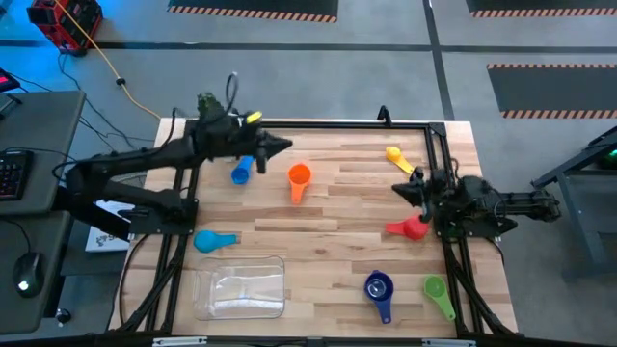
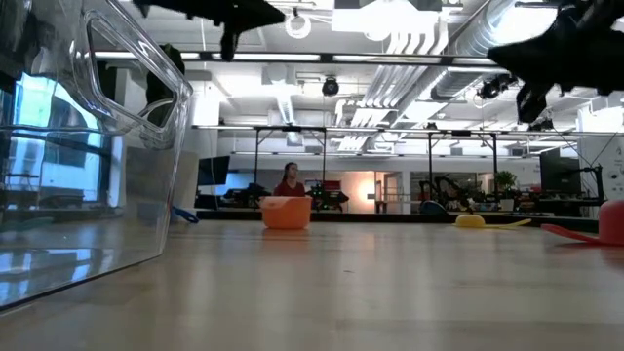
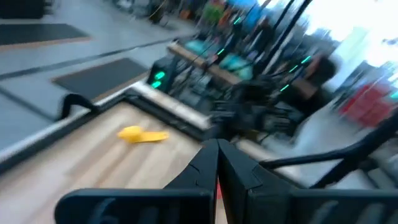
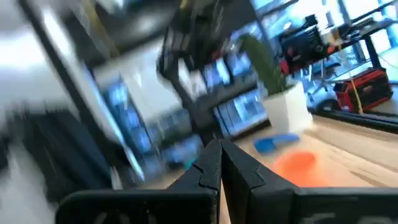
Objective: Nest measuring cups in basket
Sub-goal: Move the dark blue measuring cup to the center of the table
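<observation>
I see a wooden table (image 1: 337, 217), a keyboard (image 1: 10, 173) and mouse (image 1: 26, 285) on the desk (image 1: 43, 116) beside it, and a person (image 2: 290, 179) far behind.

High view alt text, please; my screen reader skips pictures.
Seven measuring cups lie scattered on a wooden table: blue, orange, yellow, red, light blue, dark blue, green. The clear basket is empty. Left claw and right claw are shut, holding nothing.

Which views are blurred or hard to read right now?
High view: sharp, evenly lit, every cup distinct. Low view: clear basket looms large, reflections on its wall. Left wrist view: motion-smeared background, yellow cup readable. Right wrist view: heavily streaked, orange cup a soft blob.
</observation>
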